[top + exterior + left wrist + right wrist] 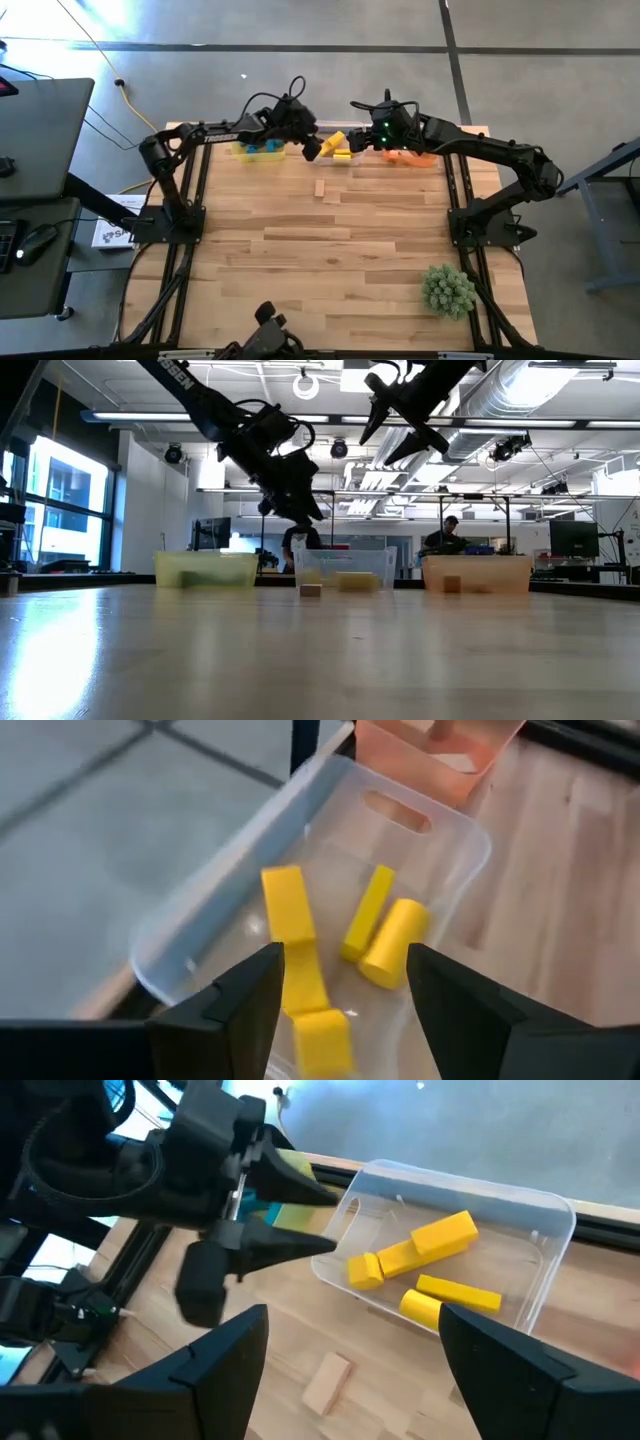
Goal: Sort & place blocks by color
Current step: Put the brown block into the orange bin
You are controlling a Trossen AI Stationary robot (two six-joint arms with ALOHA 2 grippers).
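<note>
Hovering over clear bin (450, 830), left end effector (345, 995) gapes empty.

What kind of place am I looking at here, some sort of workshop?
Most likely a robotics lab in a large open industrial hall. Exposed ceiling ducts and strip lights run overhead, a person sits at monitors behind the wooden table, and a desk with a mouse stands beside it.

Three bins (338, 150) line the bench (330, 250) edge at twelve o'clock, blocks (420, 1265) in the middle one, a lone block (320, 188) just before them, the plant ball (447, 290) at four o'clock.
</note>
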